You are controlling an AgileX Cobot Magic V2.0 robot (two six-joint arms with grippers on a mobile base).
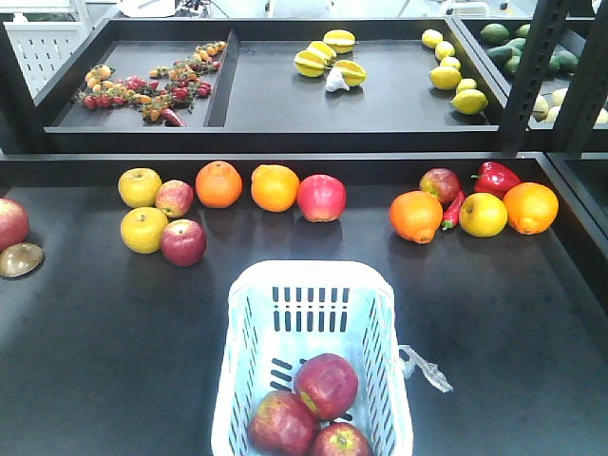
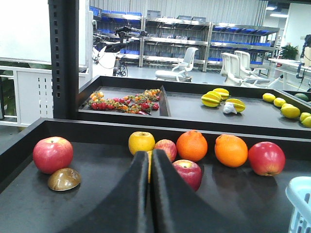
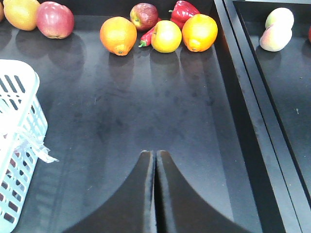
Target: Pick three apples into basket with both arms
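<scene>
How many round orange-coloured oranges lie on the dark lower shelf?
4. Two oranges sit side by side at the back left of centre. Two more are on the right: one beside the red chilli pepper, one at the far right. None seems hidden.

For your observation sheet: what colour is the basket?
Pale blue-white basket, clearest in the exterior front-facing view.

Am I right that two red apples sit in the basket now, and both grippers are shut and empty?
Not quite: the basket holds three red apples, not two, as the exterior front-facing view shows. The rest stands: the left gripper and right gripper are both shut with nothing between their fingers, per the wrist views.
</scene>
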